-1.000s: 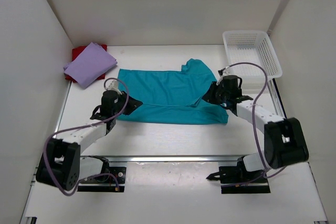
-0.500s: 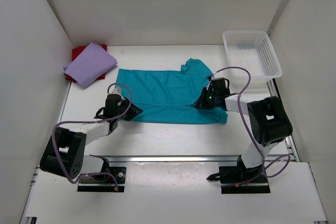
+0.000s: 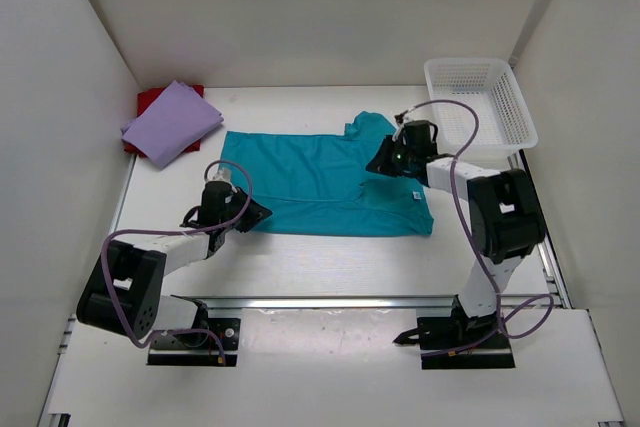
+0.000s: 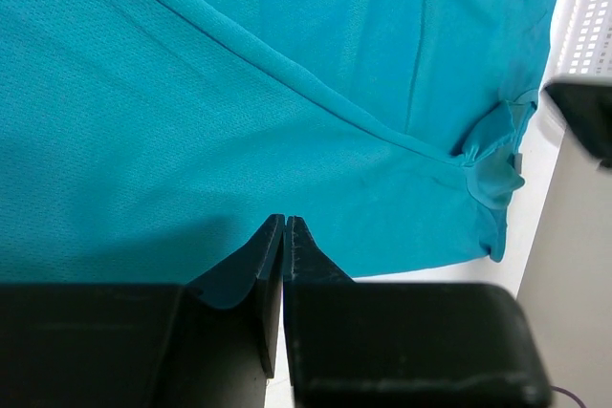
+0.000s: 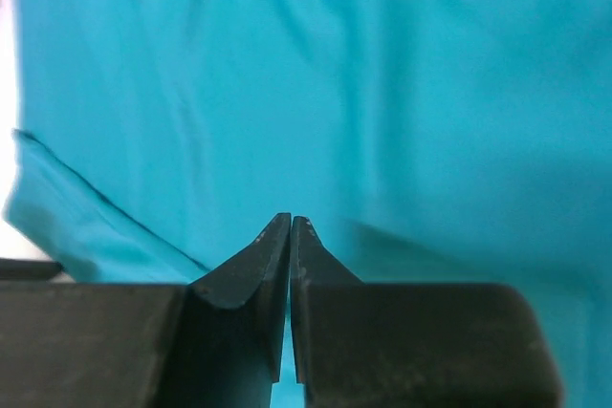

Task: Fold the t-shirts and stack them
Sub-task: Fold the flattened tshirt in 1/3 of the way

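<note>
A teal t-shirt [image 3: 310,182] lies spread flat across the middle of the table, its lower part marked off by a nearly level crease, with a sleeve bunched at its right end. My left gripper [image 3: 262,213] is shut, with its tips resting on the shirt's lower left edge [image 4: 239,93]; in the left wrist view [image 4: 285,219] no cloth shows between the jaws. My right gripper [image 3: 375,165] is shut over the shirt's right side near the collar. In the right wrist view [image 5: 291,219] it sits low over the teal cloth [image 5: 382,64], with nothing visibly pinched.
A folded lavender shirt [image 3: 172,122] lies on a red one [image 3: 150,99] at the back left corner. A white mesh basket [image 3: 480,97] stands at the back right, and its wall shows in the left wrist view [image 4: 585,16]. White walls enclose the table.
My right gripper has moved from the shirt's lower right side up and back toward the collar. My left gripper has shifted slightly nearer along the lower left edge. The shirt has barely moved.
</note>
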Controlling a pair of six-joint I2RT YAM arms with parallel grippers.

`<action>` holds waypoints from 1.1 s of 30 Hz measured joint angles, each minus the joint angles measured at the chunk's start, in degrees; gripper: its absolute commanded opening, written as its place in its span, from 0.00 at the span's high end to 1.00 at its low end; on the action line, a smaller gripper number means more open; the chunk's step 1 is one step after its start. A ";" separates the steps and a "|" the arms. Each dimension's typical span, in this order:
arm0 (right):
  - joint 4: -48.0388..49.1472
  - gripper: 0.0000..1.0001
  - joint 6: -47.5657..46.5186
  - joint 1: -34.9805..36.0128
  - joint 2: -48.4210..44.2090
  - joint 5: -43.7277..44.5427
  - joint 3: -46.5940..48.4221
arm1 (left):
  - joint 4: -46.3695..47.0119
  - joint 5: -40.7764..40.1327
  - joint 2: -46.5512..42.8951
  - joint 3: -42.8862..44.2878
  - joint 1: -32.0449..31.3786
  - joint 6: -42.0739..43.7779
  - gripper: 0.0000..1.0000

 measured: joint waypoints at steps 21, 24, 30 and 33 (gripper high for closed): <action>2.03 1.00 -0.22 4.24 -0.83 -0.96 -8.07 | 0.39 -0.98 -0.44 -1.55 -0.74 -0.13 0.84; 1.70 1.00 -0.39 4.02 0.13 -1.03 -6.67 | -0.39 -1.29 -1.38 -1.66 0.92 0.50 0.84; -0.63 0.95 -1.66 4.04 0.17 -1.36 -4.59 | 0.22 -0.37 -3.30 -3.15 9.73 0.24 0.86; -2.38 0.90 -2.36 3.72 -3.30 -1.09 -4.96 | 2.29 1.62 -3.41 -6.88 17.64 -1.42 0.86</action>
